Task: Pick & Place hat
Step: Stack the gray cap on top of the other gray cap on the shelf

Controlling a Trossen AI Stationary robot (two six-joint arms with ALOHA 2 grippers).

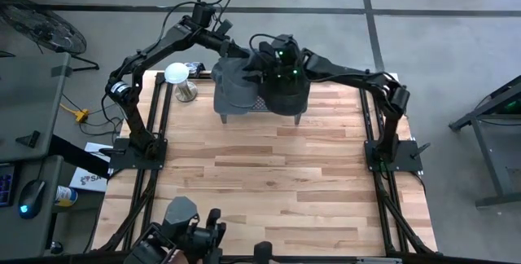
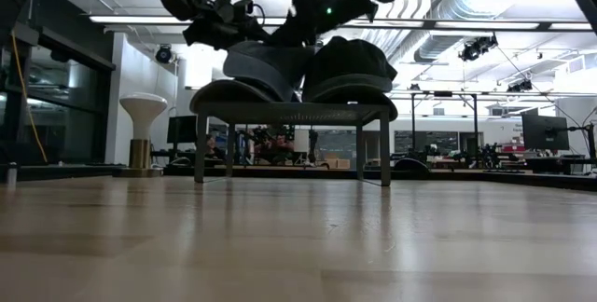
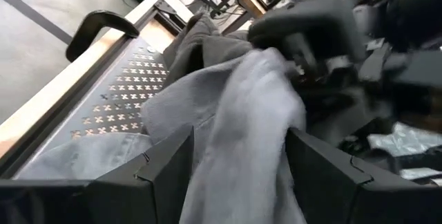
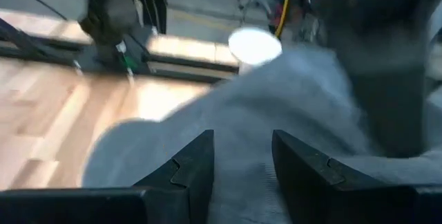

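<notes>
Two hats sit side by side on a metal perforated stand [image 1: 257, 102] [image 2: 289, 111] at the far middle of the table: a grey hat [image 1: 234, 85] [image 2: 266, 64] on the left and a dark hat [image 1: 286, 93] [image 2: 353, 64] on the right. Both rest on its top. My left gripper [image 3: 238, 141] reaches in from the far left, open, with a fold of the grey hat [image 3: 235, 113] between its fingers. My right gripper [image 4: 242, 137] comes from the right over the dark hat and is part open, with grey hat [image 4: 290, 99] fabric between its fingers. My left gripper has a raised fold of the grey hat [image 3: 242, 155] lying between its open fingers and against their inner sides, not pinched. The fingers come nearly level from the table's far left. My right gripper has grey fabric [image 4: 242, 182] filling the gap between its two fingers. It comes slanting down from the table's right, at the hat's upper part [image 3: 276, 61]. The hat's lower part stays on the stand.
A white mushroom-shaped object on a metal base [image 1: 181, 81] [image 2: 142, 120] stands at the far left, beside the stand. The wooden tabletop [image 1: 277, 182] stretches from the stand toward the near edge. Camera gear [image 1: 191, 231] sits at the near edge.
</notes>
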